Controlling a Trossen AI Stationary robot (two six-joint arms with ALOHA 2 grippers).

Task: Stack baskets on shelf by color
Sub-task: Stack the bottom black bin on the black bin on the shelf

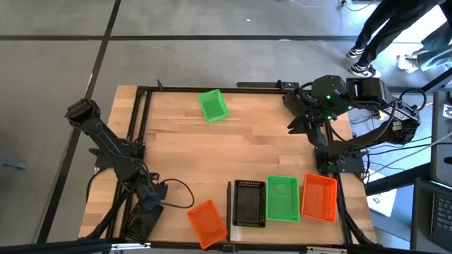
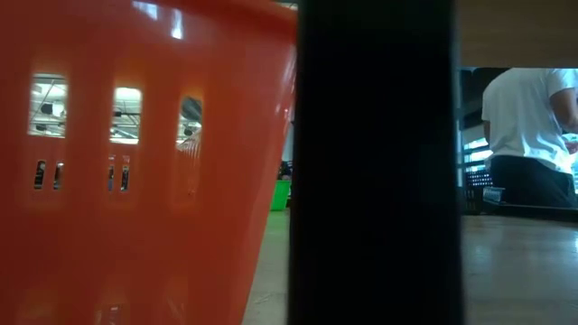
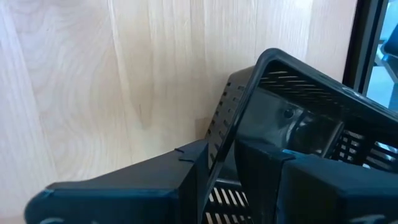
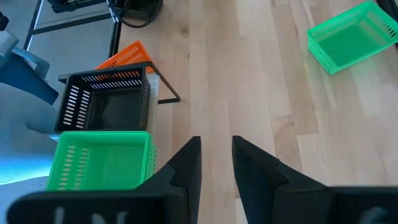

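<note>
My left gripper (image 3: 227, 162) is part open round the wall of a black basket (image 3: 292, 118) at the table's near left corner (image 1: 145, 215). A loose orange basket (image 1: 207, 222) lies to its right, near the front edge. On the pale shelf (image 1: 247, 229) at the near right stand a black basket (image 1: 248, 203), a green one (image 1: 282, 197) and an orange one (image 1: 319, 196) side by side. Another green basket (image 1: 212, 104) lies tilted at the table's far side. My right gripper (image 1: 305, 118) hangs open, high over the far right, holding nothing (image 4: 216, 155). My left gripper straddles one slotted side wall (image 3: 219, 127) of the black basket, just below the rim. One finger (image 3: 186, 168) is outside the wall and the other (image 3: 277, 168) is inside the basket. The fingers come steeply from above. The basket sits tilted.
A black metal frame (image 1: 141, 113) runs round the tabletop. In the low view the orange basket (image 2: 135, 162) and a dark post (image 2: 375, 162) block most of the sight. A person (image 2: 528, 126) stands beyond the table. Bare wood (image 1: 233, 155) lies mid-table.
</note>
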